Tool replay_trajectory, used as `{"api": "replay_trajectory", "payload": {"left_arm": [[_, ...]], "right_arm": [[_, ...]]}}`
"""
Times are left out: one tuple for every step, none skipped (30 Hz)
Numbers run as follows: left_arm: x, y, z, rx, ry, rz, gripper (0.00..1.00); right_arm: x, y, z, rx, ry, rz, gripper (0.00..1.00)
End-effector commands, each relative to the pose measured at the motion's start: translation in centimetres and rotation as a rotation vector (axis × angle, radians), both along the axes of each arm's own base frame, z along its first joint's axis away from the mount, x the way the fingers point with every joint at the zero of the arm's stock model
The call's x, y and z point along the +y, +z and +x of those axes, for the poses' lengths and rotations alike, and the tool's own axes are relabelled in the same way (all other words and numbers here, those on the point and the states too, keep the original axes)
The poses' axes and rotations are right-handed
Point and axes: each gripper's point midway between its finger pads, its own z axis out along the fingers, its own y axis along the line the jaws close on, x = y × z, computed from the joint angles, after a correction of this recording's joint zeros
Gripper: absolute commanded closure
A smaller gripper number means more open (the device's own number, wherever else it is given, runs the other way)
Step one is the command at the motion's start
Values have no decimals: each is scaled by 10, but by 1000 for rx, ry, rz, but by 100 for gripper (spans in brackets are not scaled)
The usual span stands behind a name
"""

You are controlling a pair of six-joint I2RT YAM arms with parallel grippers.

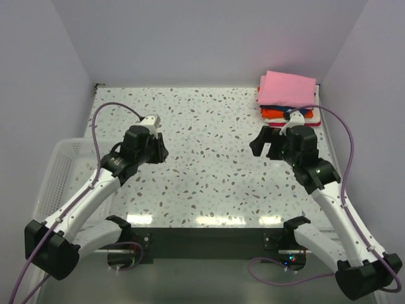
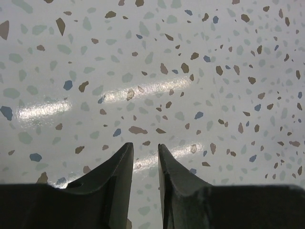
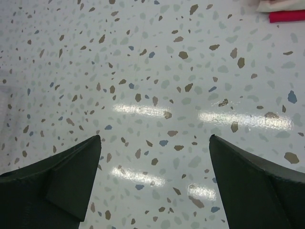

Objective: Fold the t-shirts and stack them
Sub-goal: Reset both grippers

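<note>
A pile of folded cloth t-shirts (image 1: 288, 104) sits in the far right corner of the white speckled tabletop (image 1: 209, 164), close to the back wall. A light pink t-shirt (image 1: 288, 88) lies folded on top and overhangs the layers below. Beneath it an orange-red layer (image 1: 272, 116), a navy blue layer (image 1: 308, 113) and a sliver of white show. The right arm's cable crosses in front of them, so their exact order cannot be told. In the right wrist view a strip of red cloth (image 3: 287, 16) with a pale layer on it shows at the upper right corner.

The right gripper (image 3: 155, 143) hovers over bare table just in front of the pile, its fingers spread wide and holding nothing. The left gripper (image 2: 145, 148) hangs over the left half of the table, well apart from the shirts. Its fingers are drawn almost together, with only a narrow slit between them and nothing gripped. A white wire basket (image 1: 56, 168) stands at the table's left edge, beside the left arm.
</note>
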Motion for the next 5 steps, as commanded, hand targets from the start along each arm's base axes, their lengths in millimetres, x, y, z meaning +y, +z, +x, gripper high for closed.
{"api": "replay_trajectory", "payload": {"left_arm": [[1, 9, 4, -51, -1, -11, 68], [1, 10, 4, -53, -2, -13, 68], [1, 10, 3, -55, -4, -16, 68], [1, 12, 3, -62, -4, -20, 68], [1, 12, 3, -65, -4, -21, 68]], "right_arm": [[-10, 2, -4, -10, -31, -32, 1], [-12, 2, -3, -13, -36, -42, 1], [-14, 3, -2, -16, -48, -47, 1], [-15, 8, -2, -27, -54, -47, 1], [-15, 10, -1, -36, -53, -45, 1]]}}
